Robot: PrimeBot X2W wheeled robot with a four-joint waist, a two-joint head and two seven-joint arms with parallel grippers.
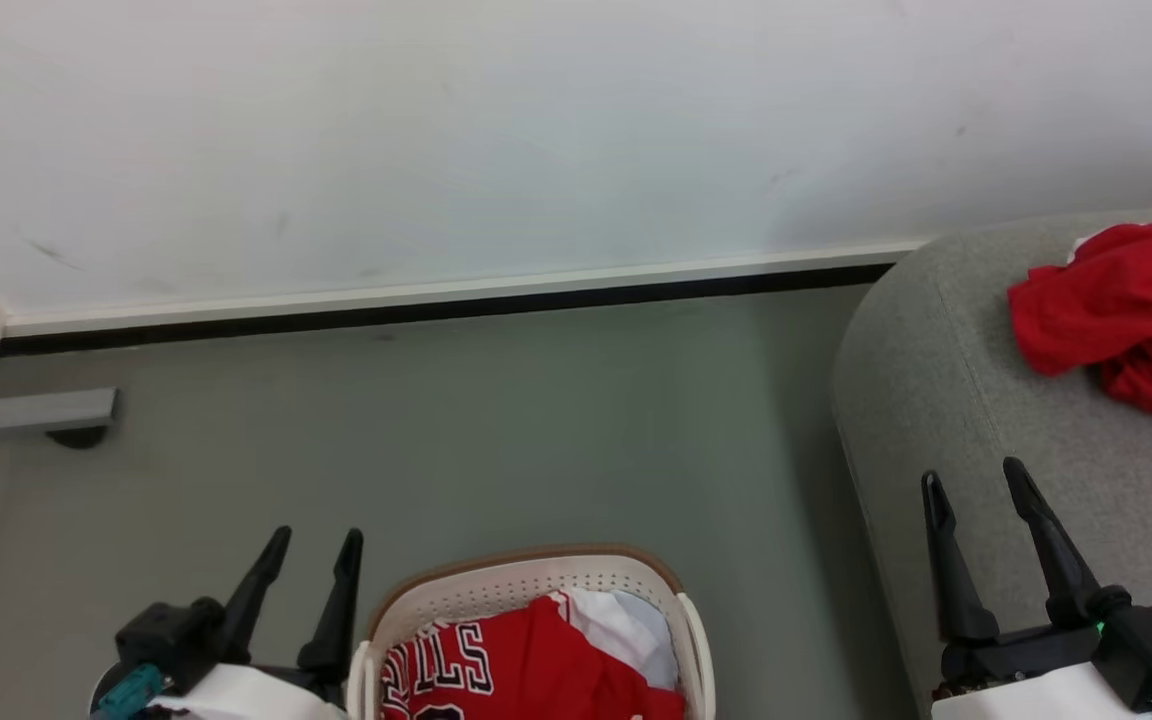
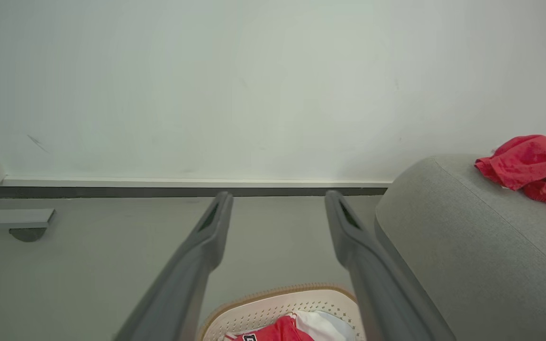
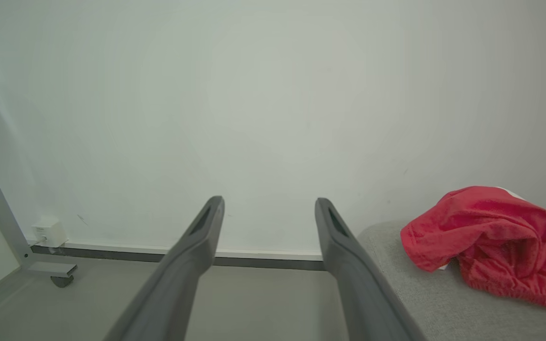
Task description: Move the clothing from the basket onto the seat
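1. Now, head view: left gripper (image 1: 318,540) and right gripper (image 1: 973,475) gape empty; jersey (image 1: 536,660) lies in the basket (image 1: 526,555), one red garment (image 1: 1116,310) on the seat (image 1: 936,400).
2. Left wrist view: lower into the basket and pinch a thick fold.
3. Right wrist view: keep its spread fingers (image 3: 206,222) clear.

The left gripper (image 1: 318,540) sits at the lower left of the head view, its two long dark fingers spread wide, pointing up and leaning slightly right, holding nothing. The right gripper (image 1: 973,474) sits at the lower right, fingers equally parted, leaning slightly left, empty.
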